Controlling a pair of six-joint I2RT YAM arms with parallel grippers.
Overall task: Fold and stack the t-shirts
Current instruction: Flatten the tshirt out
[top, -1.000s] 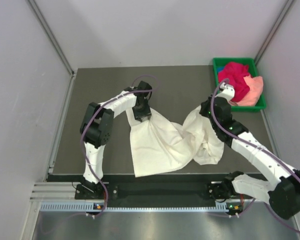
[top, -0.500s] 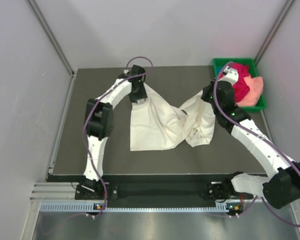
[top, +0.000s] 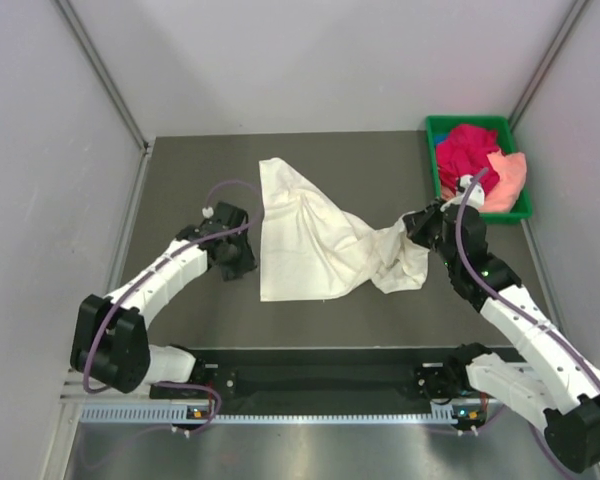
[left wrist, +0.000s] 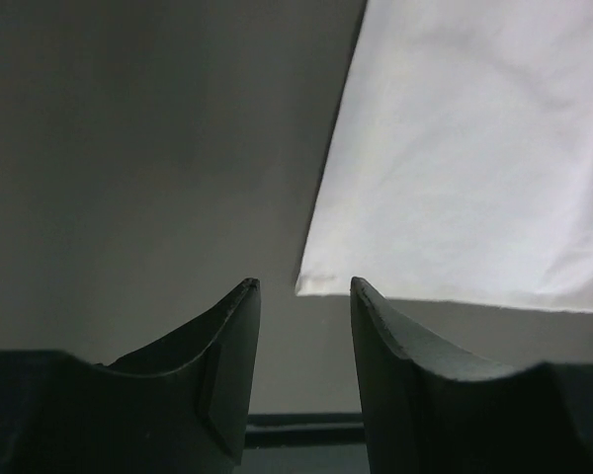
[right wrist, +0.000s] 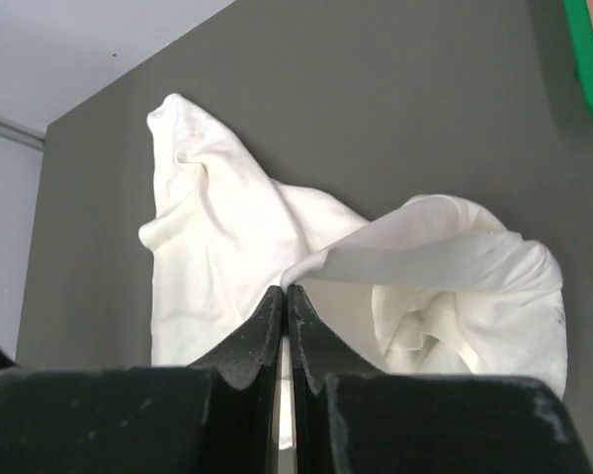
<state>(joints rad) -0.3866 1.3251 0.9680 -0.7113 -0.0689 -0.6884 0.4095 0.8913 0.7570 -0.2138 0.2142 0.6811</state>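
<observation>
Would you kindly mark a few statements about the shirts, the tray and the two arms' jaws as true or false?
1. The magenta-red shirt lies in the green tray. True.
2. The left jaws stand open with nothing between them. True.
3. The right jaws stand open over the green tray. False: they are shut on a fold of the cream-white shirt.
4. The cream-white shirt is folded into a neat square. False: it lies spread and rumpled on the table.
5. The peach-pink shirt lies on the table beside the left arm. False: it is in the green tray, next to the magenta-red shirt.
</observation>
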